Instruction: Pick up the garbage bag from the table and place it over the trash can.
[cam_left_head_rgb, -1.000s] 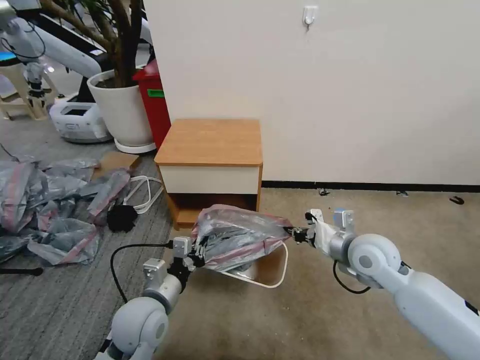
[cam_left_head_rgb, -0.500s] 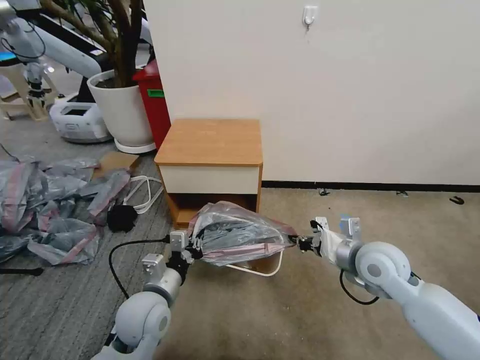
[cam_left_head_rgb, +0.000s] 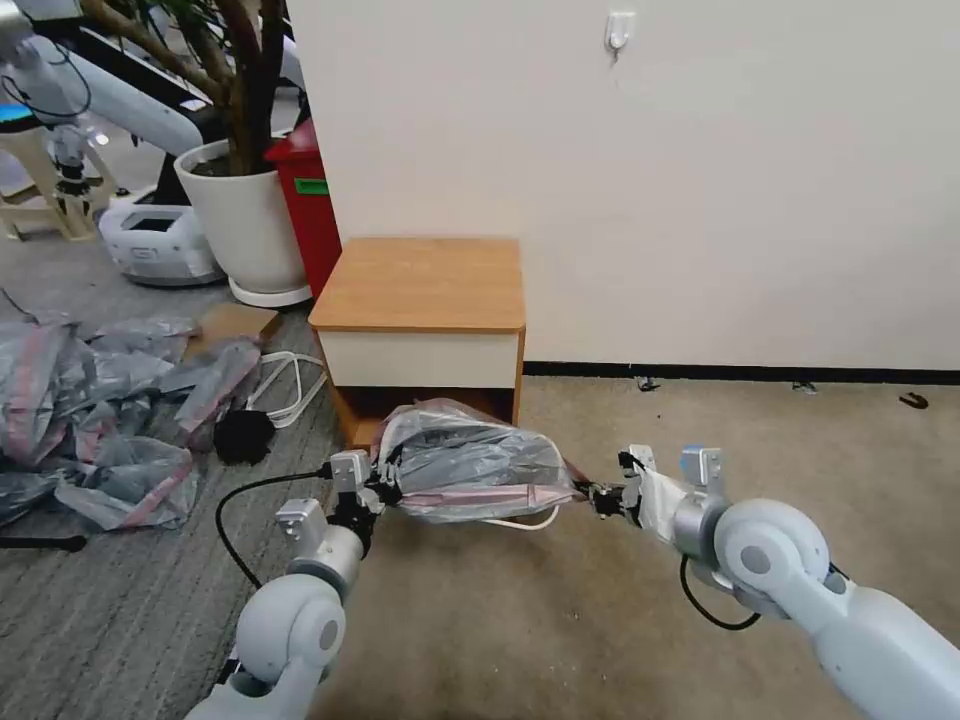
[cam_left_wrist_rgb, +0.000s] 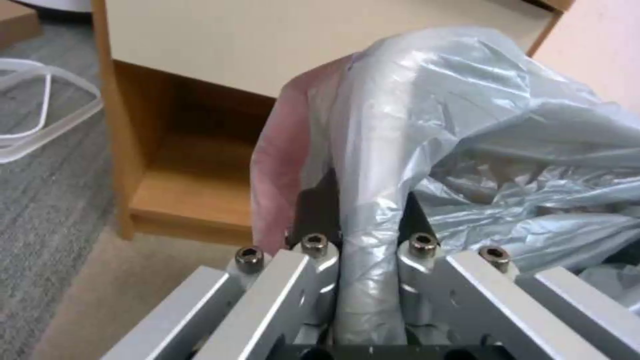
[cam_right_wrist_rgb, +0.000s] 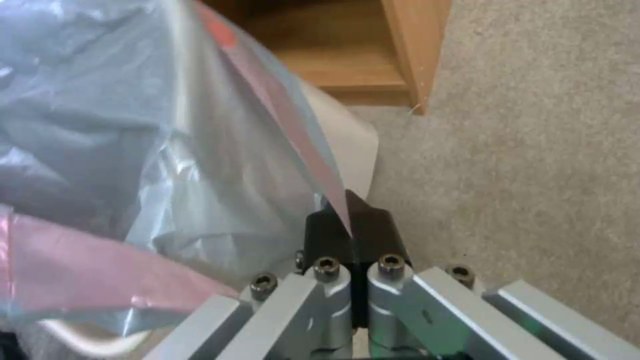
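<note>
The garbage bag (cam_left_head_rgb: 470, 465), grey and crinkly with a pink-red band, is stretched between my two grippers just in front of the table (cam_left_head_rgb: 420, 285). It drapes over the trash can (cam_left_head_rgb: 522, 521), of which a short piece of cream rim shows under the bag. My left gripper (cam_left_head_rgb: 385, 490) is shut on the bag's left end; in the left wrist view the plastic (cam_left_wrist_rgb: 480, 125) bunches between its fingers (cam_left_wrist_rgb: 363, 215). My right gripper (cam_left_head_rgb: 590, 495) is shut on the right end, pinching the pink edge (cam_right_wrist_rgb: 350, 220) beside the bin's cream wall (cam_right_wrist_rgb: 347, 140).
A heap of similar grey-pink bags (cam_left_head_rgb: 90, 410) lies on the floor to the left, near a white cable loop (cam_left_head_rgb: 290, 385) and a black cable (cam_left_head_rgb: 235, 520). A white plant pot (cam_left_head_rgb: 245, 220) and a red bin (cam_left_head_rgb: 310, 200) stand behind. Open carpet lies to the right.
Both grippers have shifted a little with the bag held between them. The bag now covers more of the trash can, and much less of the bin's rim shows.
</note>
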